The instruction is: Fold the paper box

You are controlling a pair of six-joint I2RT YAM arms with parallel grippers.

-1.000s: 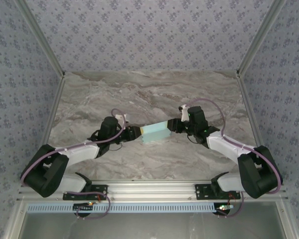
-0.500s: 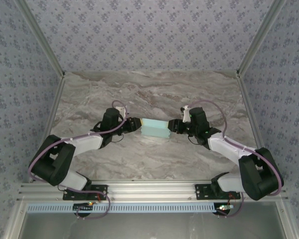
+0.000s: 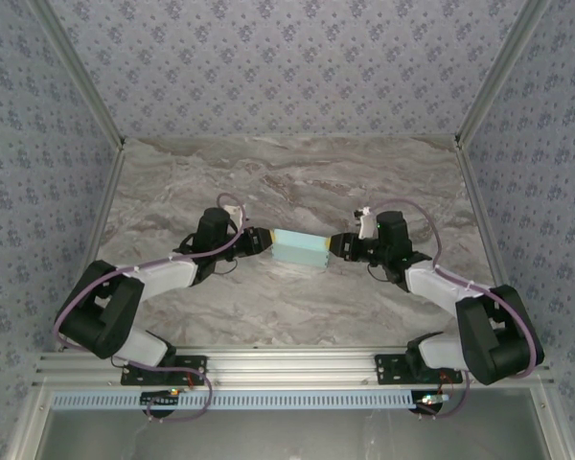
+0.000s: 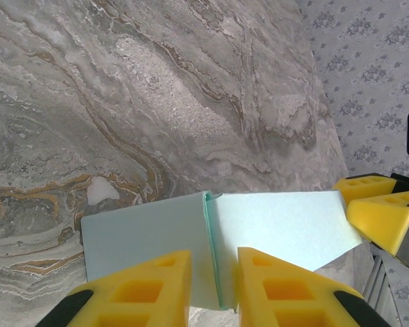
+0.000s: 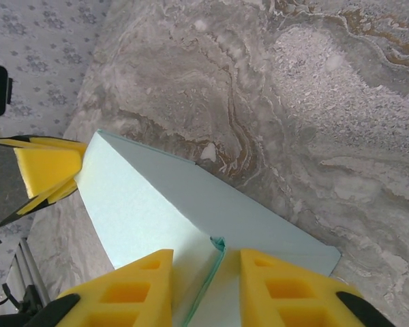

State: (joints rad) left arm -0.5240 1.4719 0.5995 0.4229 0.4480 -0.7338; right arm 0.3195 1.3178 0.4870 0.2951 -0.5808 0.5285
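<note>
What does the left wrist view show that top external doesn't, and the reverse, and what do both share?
Left wrist: close up, the seam where two panels of the paper box meet, between the yellow fingers of the left gripper. Top external: the box crosswise over the middle of the marble table, patterned walls around. Both: the box pinched at opposite ends by the left gripper and the right gripper.
</note>
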